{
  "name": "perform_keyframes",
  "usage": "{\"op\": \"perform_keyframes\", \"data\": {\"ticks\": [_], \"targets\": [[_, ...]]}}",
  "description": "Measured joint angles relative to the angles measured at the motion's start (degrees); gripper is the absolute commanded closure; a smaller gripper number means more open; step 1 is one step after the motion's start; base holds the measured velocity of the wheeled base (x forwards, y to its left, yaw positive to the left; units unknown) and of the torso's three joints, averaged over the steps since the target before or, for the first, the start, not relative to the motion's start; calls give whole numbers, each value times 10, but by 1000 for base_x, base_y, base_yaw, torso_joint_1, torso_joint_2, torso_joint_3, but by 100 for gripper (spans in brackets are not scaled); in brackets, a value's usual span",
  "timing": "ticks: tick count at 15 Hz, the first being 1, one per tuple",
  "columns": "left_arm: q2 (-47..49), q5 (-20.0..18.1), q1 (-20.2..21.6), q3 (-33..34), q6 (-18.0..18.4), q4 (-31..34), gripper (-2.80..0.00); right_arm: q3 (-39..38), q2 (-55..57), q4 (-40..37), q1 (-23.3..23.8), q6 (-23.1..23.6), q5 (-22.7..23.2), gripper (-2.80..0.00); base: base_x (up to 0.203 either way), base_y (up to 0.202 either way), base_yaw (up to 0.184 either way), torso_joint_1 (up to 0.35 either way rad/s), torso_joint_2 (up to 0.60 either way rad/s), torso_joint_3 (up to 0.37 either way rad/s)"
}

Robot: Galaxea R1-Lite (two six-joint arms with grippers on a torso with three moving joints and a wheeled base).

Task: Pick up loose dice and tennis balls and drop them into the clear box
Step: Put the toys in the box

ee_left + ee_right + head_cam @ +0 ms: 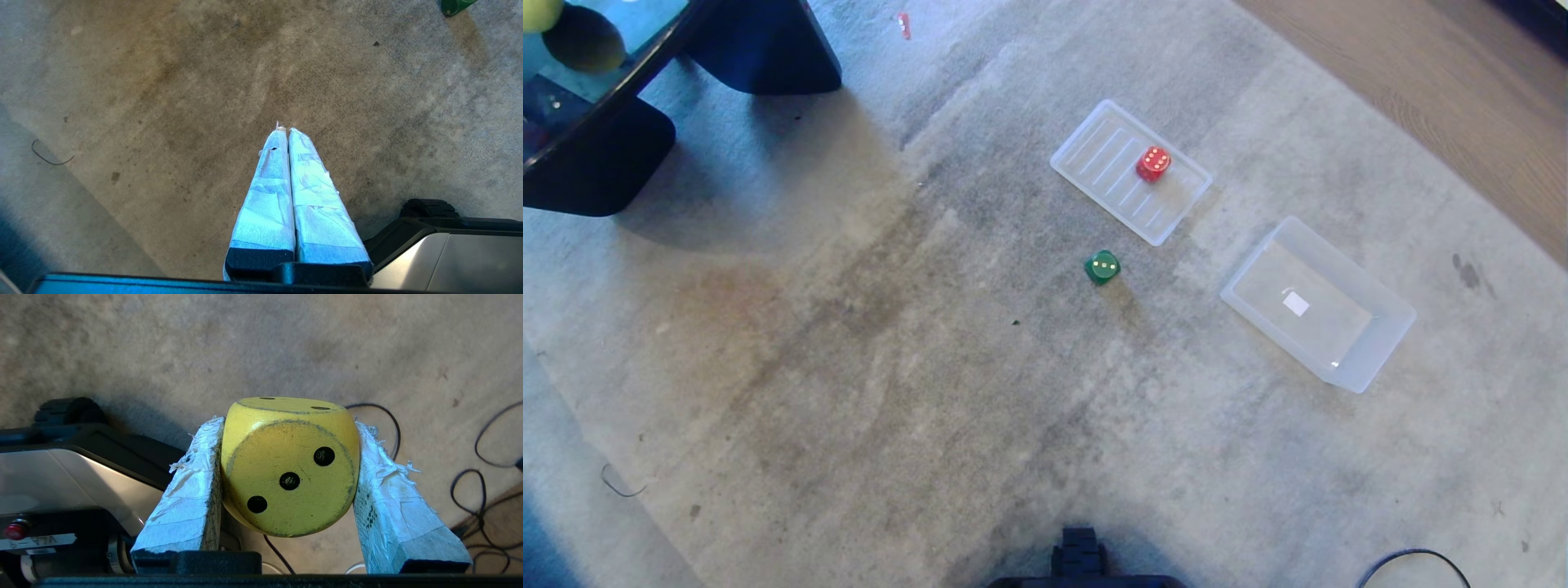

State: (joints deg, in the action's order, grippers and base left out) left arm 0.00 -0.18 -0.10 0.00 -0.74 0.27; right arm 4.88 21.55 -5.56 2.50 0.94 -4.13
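My right gripper [288, 424] is shut on a yellow die [290, 465], held above the carpet beside my base, three pips facing the camera. A red die [1153, 163] rests on a flat ribbed tray [1103, 155]. A dark green die [1102, 267] lies on the carpet just in front of the tray, and its edge shows as the green die [453, 5] in the left wrist view. The clear box [1364, 359] stands to the right with nothing in it. My left gripper [284, 130] hangs shut and empty over bare carpet. Neither arm shows in the head view. A yellow-green round shape [538, 12] at the far left corner may be a tennis ball.
A dark table [596, 155] with thick legs stands at the far left. Wood flooring [1462, 73] borders the carpet at the far right. Black cables [482, 486] lie on the floor near my right gripper. My base [1086, 563] shows at the near edge.
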Motion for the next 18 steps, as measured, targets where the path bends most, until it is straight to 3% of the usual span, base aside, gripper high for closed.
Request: {"op": "perform_keyframes", "data": {"ticks": [4, 6, 9, 18], "targets": [[0, 0, 0, 0, 0, 0, 0, -44, -44, 98, 22, 21, 46, 0, 0, 0, 0, 0, 0, 0], [0, 0, 0, 0, 0, 0, 0, -47, -59, 101, 9, 0, 45, 0, 0, 0, 0, 0, 0, 0], [0, 0, 0, 0, 0, 0, 0, -48, -131, 100, -15, 13, 47, 0, 0, 0, 0, 0, 0, 0], [0, 0, 0, 0, 0, 0, 0, -49, -216, 102, -21, 3, 45, 0, 0, 0, 0, 0, 0, 0]]}}
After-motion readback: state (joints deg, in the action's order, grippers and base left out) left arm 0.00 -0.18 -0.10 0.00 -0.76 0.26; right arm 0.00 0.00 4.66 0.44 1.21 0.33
